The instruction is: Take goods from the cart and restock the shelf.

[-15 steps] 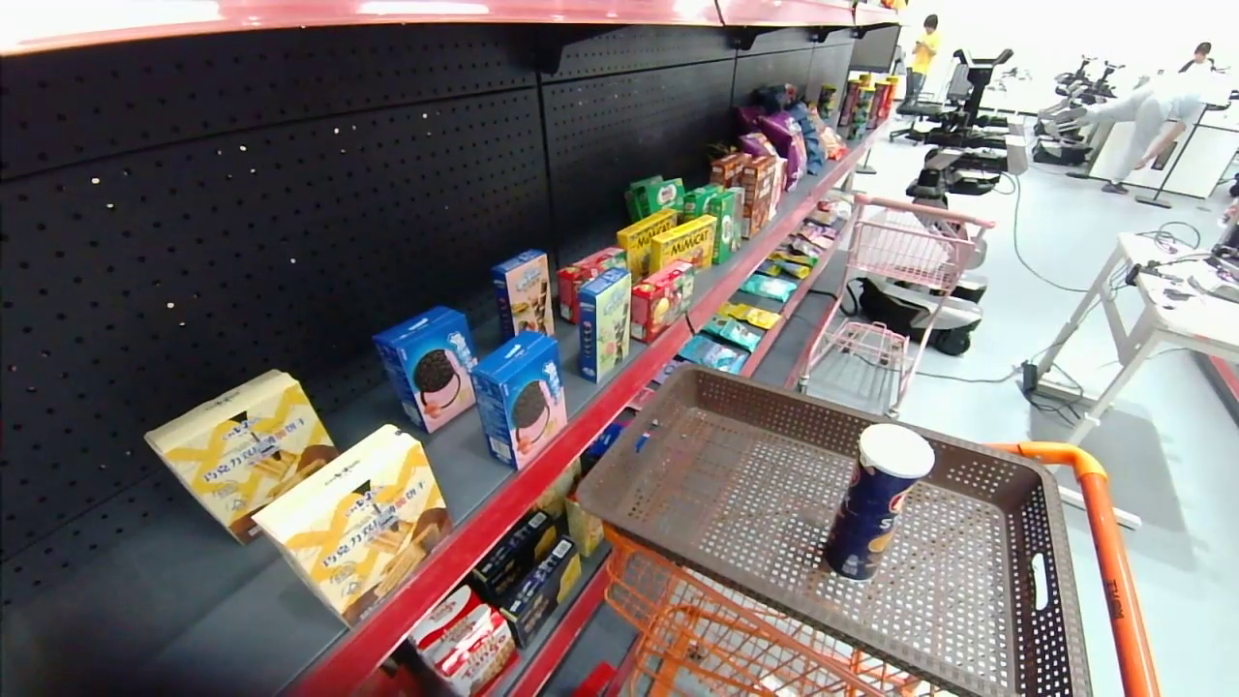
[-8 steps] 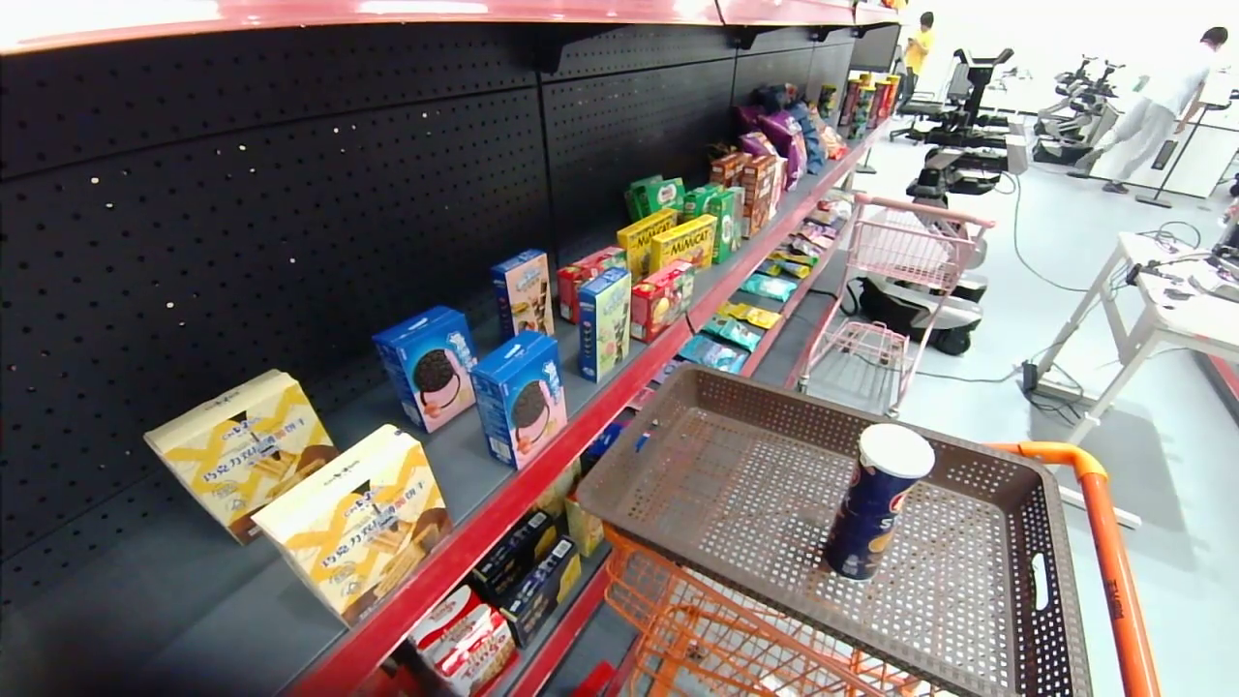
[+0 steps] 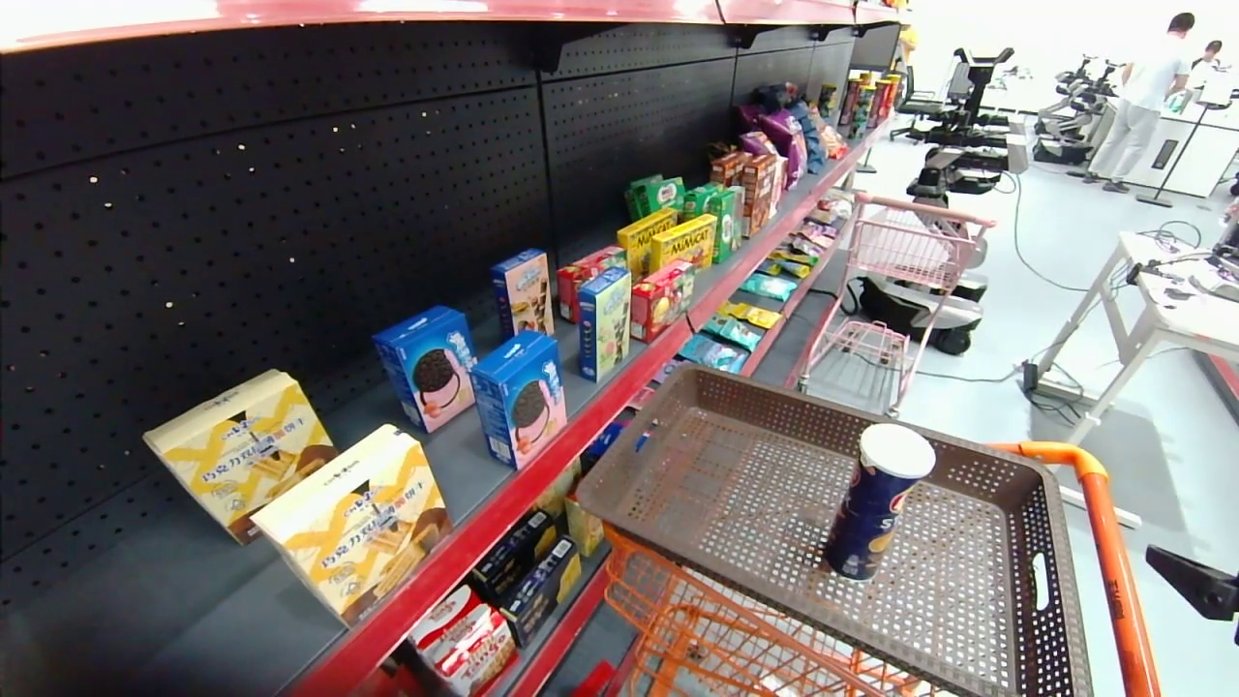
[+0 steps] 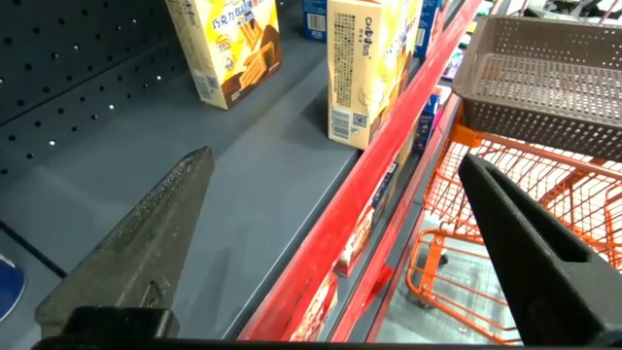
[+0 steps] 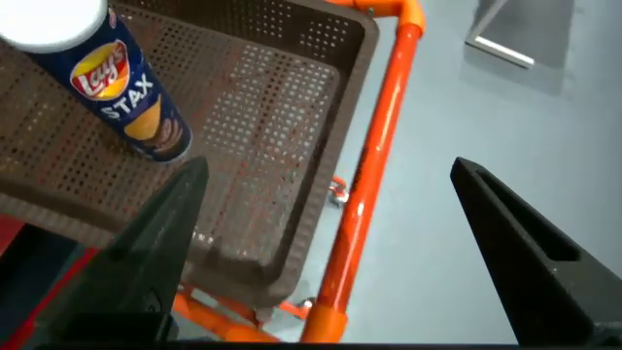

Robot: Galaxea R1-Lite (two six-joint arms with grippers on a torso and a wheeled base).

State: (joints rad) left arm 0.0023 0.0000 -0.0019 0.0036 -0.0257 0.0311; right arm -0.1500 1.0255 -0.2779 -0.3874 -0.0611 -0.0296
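The cylindrical chip can (image 3: pixel 876 508), dark blue with a flat white lid, stands upright in the perforated brown plastic tray (image 3: pixel 736 474) atop the orange wire cart (image 3: pixel 1113 571). The right pincer (image 5: pixel 328 167) hangs released and empty over the floor just outside the tubular handle. The left pincer (image 4: pixel 332 160), also spread and empty, hovers above bare grey shelf (image 3: pixel 174 600) deck by the red front lip, near the yellow cardboard boxes (image 3: pixel 353 523).

A shop mock-up in a lab: stocked shelf (image 3: pixel 194 600), orange cart (image 3: pixel 1113 571), pink cart (image 3: pixel 910 252), workbench (image 3: pixel 1176 324).
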